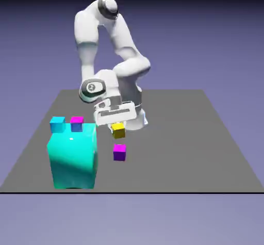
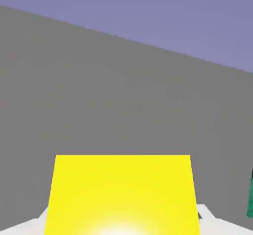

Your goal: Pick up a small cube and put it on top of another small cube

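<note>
"What's the tool [image 1: 118, 126] got, & where's the yellow cube?"

"I've got it closed on the yellow cube [image 1: 118, 131], right under the hand, near the arm's base. Looks raised off the bench [image 1: 180, 151], but I can't judge the gap."

"Next move?"

"Carry, I'd say. Keep the grip firm & go slow; the cube looks a bit tilted in the ext. view, so I'd level the wrist b4 lowering. If the purple cube [image 1: 119, 153] is the base, I'd come in from above, line up edges & faces, ease down til contact, then open gently & back straight up. Off-centre = it could tip or shove the base cube."

"Sure that's the base?"

"No, task doesn't name it. Cyan cube [image 1: 58, 125] & magenta cube [image 1: 77, 124] are poss. too, but I'd need extra clearance round the big teal round-topped block [image 1: 73, 159]."

"What can't you see?"

"Finger pads, mostly: yellow cube covers them in the hand view, & its lower part's cut off & glared out. Only a green sliver at that view's right edge, no base cube. Can't tell if cyan & magenta sit on the block or behind it."
</note>
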{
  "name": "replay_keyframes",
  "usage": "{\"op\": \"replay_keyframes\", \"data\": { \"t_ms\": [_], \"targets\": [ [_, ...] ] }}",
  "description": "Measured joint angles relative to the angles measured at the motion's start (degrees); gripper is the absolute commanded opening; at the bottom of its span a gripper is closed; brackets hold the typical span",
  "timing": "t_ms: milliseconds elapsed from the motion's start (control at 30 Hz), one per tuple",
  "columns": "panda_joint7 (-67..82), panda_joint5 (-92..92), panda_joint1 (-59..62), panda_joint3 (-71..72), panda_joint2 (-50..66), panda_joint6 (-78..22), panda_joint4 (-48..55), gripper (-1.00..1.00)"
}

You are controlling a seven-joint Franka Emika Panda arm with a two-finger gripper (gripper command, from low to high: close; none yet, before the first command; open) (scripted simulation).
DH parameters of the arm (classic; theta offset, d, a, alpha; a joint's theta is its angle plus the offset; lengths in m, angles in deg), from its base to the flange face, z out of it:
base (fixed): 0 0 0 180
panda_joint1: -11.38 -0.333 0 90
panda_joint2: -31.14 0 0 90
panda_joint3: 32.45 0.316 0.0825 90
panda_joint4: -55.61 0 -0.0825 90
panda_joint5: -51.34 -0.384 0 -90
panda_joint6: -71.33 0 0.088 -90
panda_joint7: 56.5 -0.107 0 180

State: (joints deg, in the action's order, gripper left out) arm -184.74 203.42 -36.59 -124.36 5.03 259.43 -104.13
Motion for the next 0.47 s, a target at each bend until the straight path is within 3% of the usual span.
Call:
{"op": "replay_keyframes", "data": {
  "t_ms": [400,433,467],
  "targets": [
    [0.98,3.54,-24.89,-23.62,-10.30,-12.33,3.86,-1.00],
    [0.98,3.56,-25.00,-23.73,-10.34,-12.38,3.87,1.00],
    [0.99,3.55,-25.00,-23.73,-10.34,-12.44,3.87,1.00]
  ]
}}
